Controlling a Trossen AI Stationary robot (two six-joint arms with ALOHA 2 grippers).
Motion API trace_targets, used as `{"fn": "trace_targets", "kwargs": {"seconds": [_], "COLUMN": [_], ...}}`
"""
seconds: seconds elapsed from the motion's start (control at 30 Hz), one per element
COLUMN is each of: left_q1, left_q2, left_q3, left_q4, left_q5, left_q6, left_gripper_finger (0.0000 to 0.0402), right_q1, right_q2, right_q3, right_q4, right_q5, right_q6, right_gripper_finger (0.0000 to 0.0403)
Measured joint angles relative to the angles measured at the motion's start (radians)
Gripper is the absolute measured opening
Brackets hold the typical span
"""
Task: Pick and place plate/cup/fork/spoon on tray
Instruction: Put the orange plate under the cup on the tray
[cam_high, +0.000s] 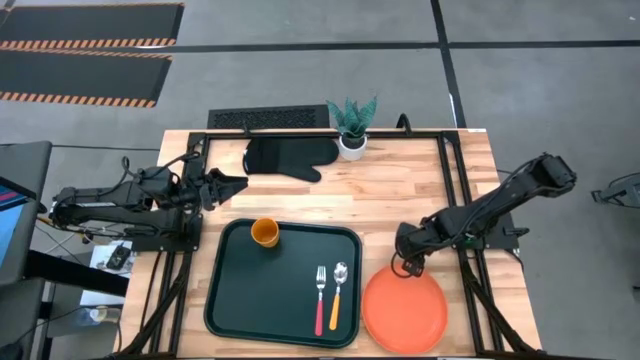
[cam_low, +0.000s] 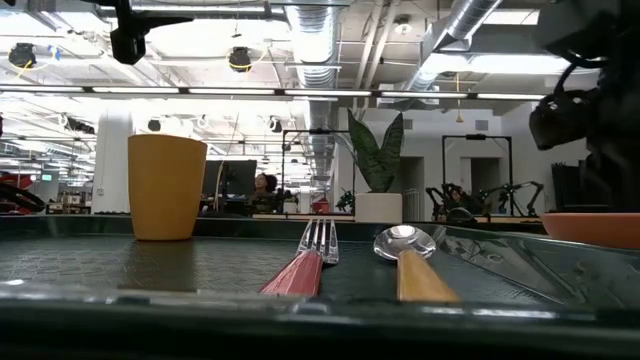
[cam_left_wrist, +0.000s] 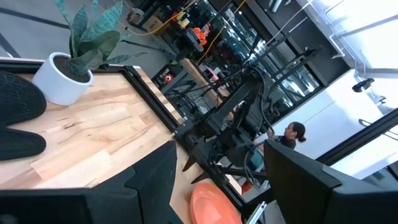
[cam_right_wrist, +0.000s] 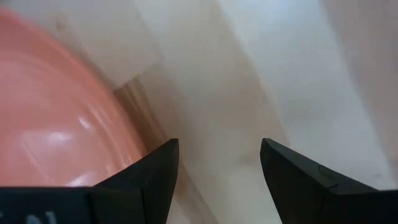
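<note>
The dark green tray (cam_high: 228, 300) lies at the table's near middle. On it the orange-yellow cup (cam_high: 265, 232) stands upright at the far left, and the red-handled fork (cam_high: 320, 295) and orange-handled spoon (cam_high: 337, 293) lie side by side at the right. The orange plate (cam_high: 404, 312) lies flat on the wood right of the tray. My right gripper (cam_high: 405, 265) is open and low at the plate's far rim, with bare wood between its fingers (cam_right_wrist: 217, 168). My left gripper (cam_high: 238, 185) is open and empty above the table's left side. My right gripper points down at the table beside the plate's far rim (cam_right_wrist: 118, 112). One finger (cam_right_wrist: 152, 171) stands right at that rim; whether it touches the plate, I cannot tell.
A black oven mitt (cam_high: 285, 157) lies at the far middle, with a white pot holding a green plant (cam_high: 352, 138) to its right. A black grille (cam_high: 268, 119) lies beyond the far edge. Bare wood shows between the mitt and the tray.
</note>
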Motion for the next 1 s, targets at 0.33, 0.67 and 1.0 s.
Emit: {"fn": "trace_targets", "kwargs": {"seconds": [0.33,0.67,1.0], "left_q1": [0.0,0.0,0.0], "left_q2": [0.0,0.0,0.0], "left_q3": [0.0,0.0,0.0], "left_q4": [0.001,0.0,-0.028], "left_q5": [-0.007,-0.007,-0.007], "left_q6": [0.0,0.007,0.007], "left_gripper_finger": [0.0224,0.0224,0.0224], "right_q1": [-0.024,0.089,0.134], "right_q2": [-0.106,-0.045,0.107], "right_q3": [0.024,0.024,0.025], "right_q4": [0.006,0.012,0.065], "right_q5": [0.035,0.033,0.017], "right_q6": [-0.021,-0.043,-0.06], "right_gripper_finger": [0.0249,0.0249,0.0249]}}
